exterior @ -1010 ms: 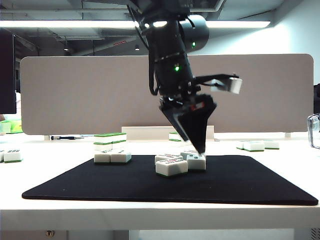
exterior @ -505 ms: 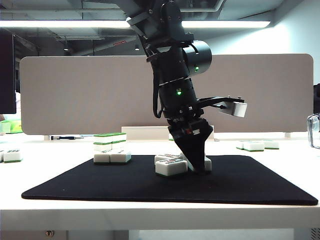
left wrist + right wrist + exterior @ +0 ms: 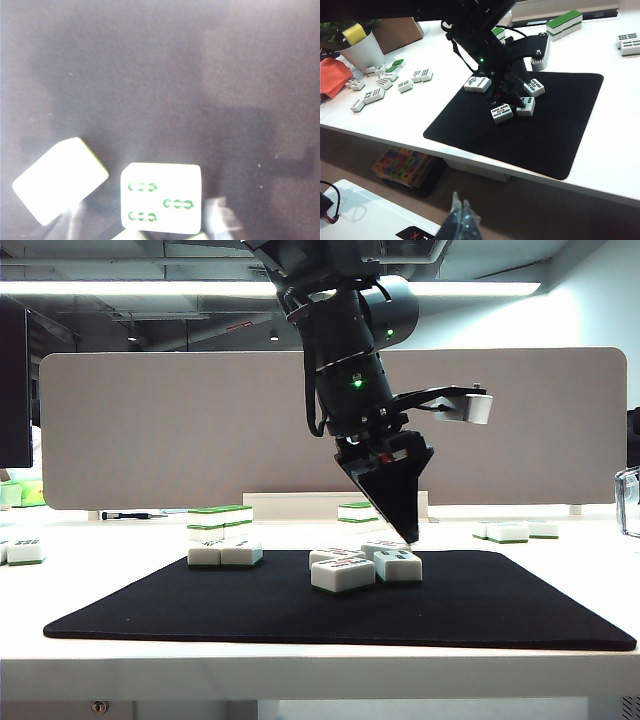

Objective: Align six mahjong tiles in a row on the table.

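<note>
Left claw (image 3: pixel 408 536) is hovering just above the tile cluster (image 3: pixel 362 566) mid-mat on the surface (image 3: pixel 120 665), spread unclear. Right claw (image 3: pixel 461 220) is parked far off, seemingly pinched.

We see white tiles (image 3: pixel 343 573) with thin green backs lying on a black mat (image 3: pixel 500 610), which covers part of a white surface (image 3: pixel 320 670). One tile (image 3: pixel 161 198) shows three small green bar marks on its white face. The left claw (image 3: pixel 408 536) is black, with a green light on the arm above. The right claw (image 3: pixel 460 220) looks dark. Behind stands a pale grey panel (image 3: pixel 150 430).
</note>
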{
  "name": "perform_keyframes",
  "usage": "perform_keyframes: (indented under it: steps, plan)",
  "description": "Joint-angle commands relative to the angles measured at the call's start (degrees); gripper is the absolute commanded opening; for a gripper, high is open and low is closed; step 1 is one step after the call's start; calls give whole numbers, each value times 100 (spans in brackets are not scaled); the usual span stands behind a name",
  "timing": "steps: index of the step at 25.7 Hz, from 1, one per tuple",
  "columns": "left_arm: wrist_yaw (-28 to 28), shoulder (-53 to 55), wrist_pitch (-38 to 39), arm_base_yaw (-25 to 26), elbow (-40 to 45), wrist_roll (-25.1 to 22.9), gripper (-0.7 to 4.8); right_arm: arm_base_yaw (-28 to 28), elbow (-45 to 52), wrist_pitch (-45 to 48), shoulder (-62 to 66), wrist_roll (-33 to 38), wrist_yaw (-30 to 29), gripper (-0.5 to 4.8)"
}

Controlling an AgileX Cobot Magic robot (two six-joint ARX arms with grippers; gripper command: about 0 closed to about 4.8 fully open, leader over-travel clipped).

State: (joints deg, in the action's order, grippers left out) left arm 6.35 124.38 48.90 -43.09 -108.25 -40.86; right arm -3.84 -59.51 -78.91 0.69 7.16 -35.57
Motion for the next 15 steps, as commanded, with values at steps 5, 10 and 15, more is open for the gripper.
perform_keyframes:
  steps: [5,10,15]
  plan:
    - [210,151,26,59,2,83,353,4,-17,70,-70,-13,4,-1]
    - [339,341,-33,63,2,83,339,2,-17,70,-70,-13,4,-1]
    - [400,455,-55,63,2,90,298,2,-17,70,-70,-15,9,-1]
